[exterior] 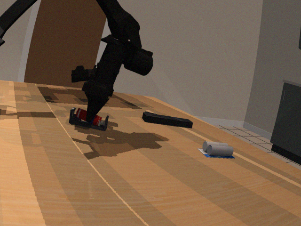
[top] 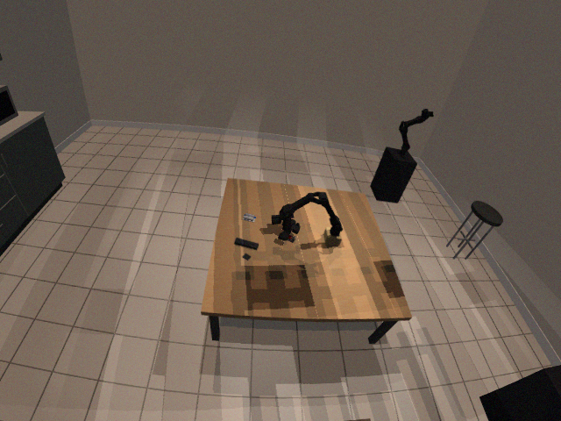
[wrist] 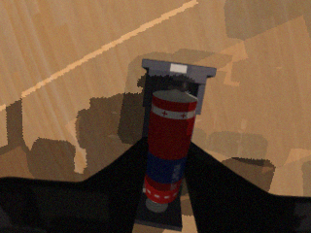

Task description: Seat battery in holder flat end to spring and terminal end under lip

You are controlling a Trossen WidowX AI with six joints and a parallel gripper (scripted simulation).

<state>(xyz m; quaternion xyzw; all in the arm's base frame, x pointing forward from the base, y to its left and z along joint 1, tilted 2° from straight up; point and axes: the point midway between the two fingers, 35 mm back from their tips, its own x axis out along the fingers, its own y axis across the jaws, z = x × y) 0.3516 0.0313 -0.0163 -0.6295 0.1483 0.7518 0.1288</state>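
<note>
The battery (exterior: 81,114) (wrist: 170,133), red with a blue band, lies lengthwise over the dark holder (exterior: 72,117) (wrist: 155,65). In the exterior view it is tilted: its right end is low against the grey spring (exterior: 101,122), and its left, terminal end is raised inside the holder's taller end wall. In the wrist view the terminal end, beside the plus marks, stands just short of the wall with the white mark; whether it is under the lip cannot be told. My gripper (exterior: 91,121) (wrist: 165,145) is shut on the battery near its middle, with the fingertips down inside the holder.
A long black bar (top: 246,243) (exterior: 167,119) lies on the wooden table (top: 344,289) (exterior: 170,184). Two grey cylinders (top: 249,217) (exterior: 219,150) lie on a blue and white card. A small dark piece (top: 246,256) lies near the bar. The arm's base (top: 332,239) stands at the right.
</note>
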